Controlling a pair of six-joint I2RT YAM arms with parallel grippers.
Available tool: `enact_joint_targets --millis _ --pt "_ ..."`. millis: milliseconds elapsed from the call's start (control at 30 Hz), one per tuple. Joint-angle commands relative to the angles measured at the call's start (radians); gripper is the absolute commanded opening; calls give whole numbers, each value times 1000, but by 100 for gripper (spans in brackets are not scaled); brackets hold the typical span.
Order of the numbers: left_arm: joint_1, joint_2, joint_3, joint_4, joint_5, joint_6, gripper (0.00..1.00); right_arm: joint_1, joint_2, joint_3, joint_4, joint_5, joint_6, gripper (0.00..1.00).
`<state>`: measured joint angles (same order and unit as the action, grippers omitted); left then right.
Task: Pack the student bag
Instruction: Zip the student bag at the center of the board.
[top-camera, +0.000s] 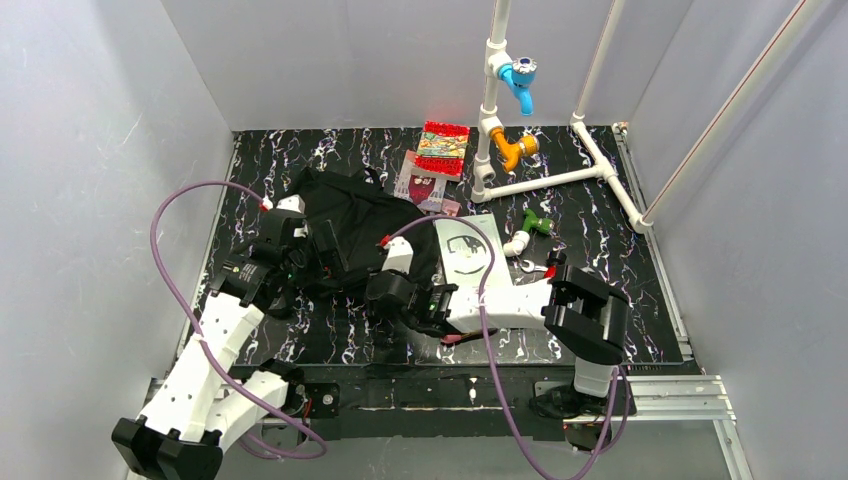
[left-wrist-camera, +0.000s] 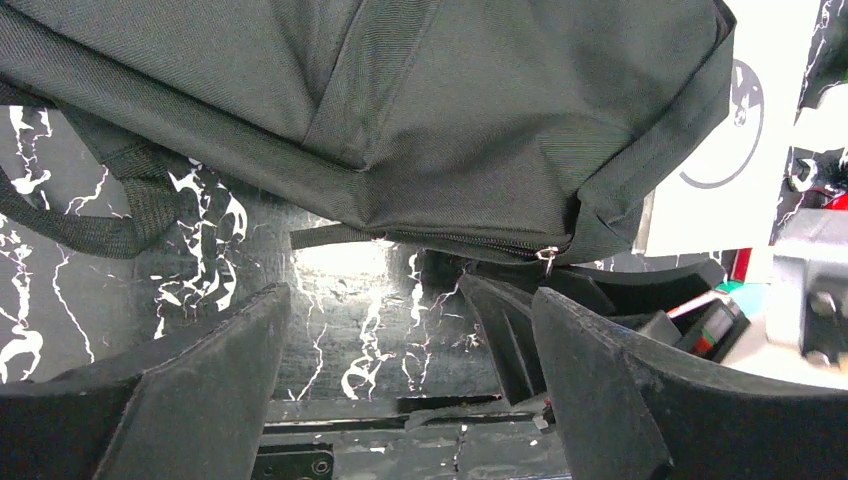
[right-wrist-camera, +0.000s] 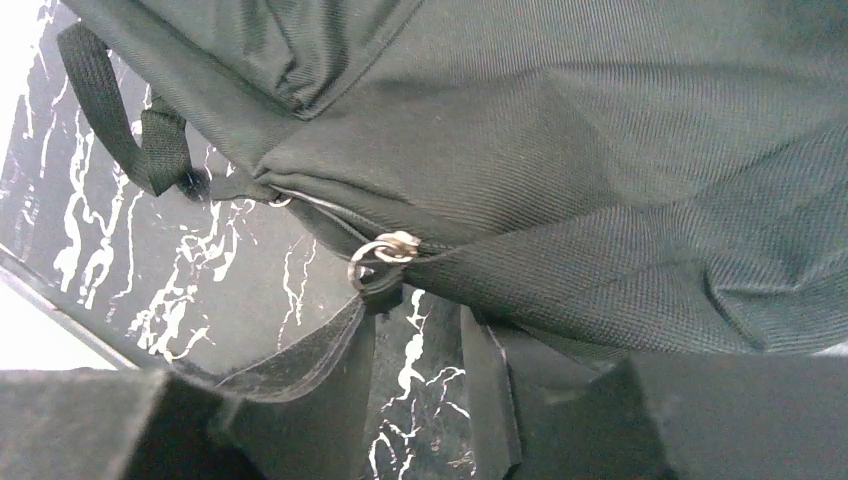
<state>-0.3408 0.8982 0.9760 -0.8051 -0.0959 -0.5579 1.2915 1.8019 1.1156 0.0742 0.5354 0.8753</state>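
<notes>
The student bag (top-camera: 350, 225), a large black fabric backpack, lies left of centre on the marbled table. My left gripper (top-camera: 305, 262) sits at its near left edge; in the left wrist view it (left-wrist-camera: 410, 380) is wide open and empty, just short of the bag (left-wrist-camera: 420, 110) and its zipper pull (left-wrist-camera: 547, 257). My right gripper (top-camera: 378, 300) is at the bag's near edge. In the right wrist view it (right-wrist-camera: 420, 330) is slightly open, table showing between the fingers, its left fingertip (right-wrist-camera: 375, 310) right under the metal zipper ring (right-wrist-camera: 385, 252) on the bag (right-wrist-camera: 560, 130).
A white book (top-camera: 465, 250) lies right of the bag, partly under my right arm. A red book (top-camera: 443, 140) and another book (top-camera: 422, 180) lie behind it. A small green and white item (top-camera: 528, 228) and white pipes with valves (top-camera: 520, 150) stand at the back right.
</notes>
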Motion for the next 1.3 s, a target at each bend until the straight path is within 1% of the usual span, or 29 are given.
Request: enact_joint_targets --millis 0,33,67,100,167,200,233,267,300,367,467,500,533,567,600,633,667,700,767,867,933,967,1000,1100,1167,1200,1267 --pt "-2 -3 4 -5 -8 37 90 26 -14 46 124 90 -163 50" --pt "-1 5 -3 -5 -11 7 90 29 -6 54 119 90 -174 53" --pt "-2 11 -9 -5 -16 -38 89 31 5 58 123 92 -190 53" --pt "-2 16 -18 -5 -17 -91 88 31 12 59 124 108 -197 51" --pt "-1 24 -34 -2 -18 -197 89 32 8 43 143 142 -208 41" --pt "-2 29 -44 -1 -20 -246 89 32 0 28 168 151 -219 35" --pt "-1 32 -56 5 -27 -303 88 32 -8 22 170 162 -223 21" --pt "-2 37 -74 18 -37 -359 89 32 -15 22 156 171 -230 6" --pt "-1 49 -91 33 -43 -410 97 33 -24 33 106 180 -233 1" --pt "6 90 -151 107 -22 -474 98 34 -53 46 -1 203 -194 1" --pt "43 189 -237 280 72 -529 98 34 -119 7 -2 132 -235 1" --pt "53 238 -261 335 85 -540 96 34 -129 5 -10 106 -251 1" --pt "67 277 -278 374 87 -541 90 34 -136 9 -25 87 -278 1" --pt "82 313 -286 413 75 -519 80 32 -139 16 -45 60 -286 1" --pt "106 343 -277 414 42 -485 68 28 -142 24 -66 28 -299 1" --pt "131 369 -258 381 7 -453 55 26 -147 28 -100 -2 -314 1" --pt "163 388 -240 362 -7 -414 36 21 -152 29 -130 -44 -330 1" --pt "195 401 -225 360 -6 -374 30 15 -160 24 -163 -71 -337 1" --pt "257 424 -187 346 -33 -297 1 -2 -188 -7 -206 -118 -360 1" --pt "310 472 -122 327 -55 -163 0 -55 -258 -66 -288 -190 -406 1" --pt "331 517 -75 305 -105 -70 0 -99 -320 -124 -327 -225 -455 1" --pt "338 537 -49 299 -118 -32 0 -115 -351 -156 -337 -220 -490 1" --pt "373 552 -33 296 -117 6 0 -132 -372 -186 -344 -210 -524 1" --pt "411 563 -11 306 -97 68 0 -160 -385 -227 -386 -196 -612 1" --pt "420 563 24 283 -63 126 0 -170 -413 -254 -364 -197 -635 1" --pt "421 558 44 266 -42 149 0 -175 -429 -264 -331 -240 -640 1" --pt "421 544 63 227 33 160 0 -175 -456 -284 -227 -393 -630 1"
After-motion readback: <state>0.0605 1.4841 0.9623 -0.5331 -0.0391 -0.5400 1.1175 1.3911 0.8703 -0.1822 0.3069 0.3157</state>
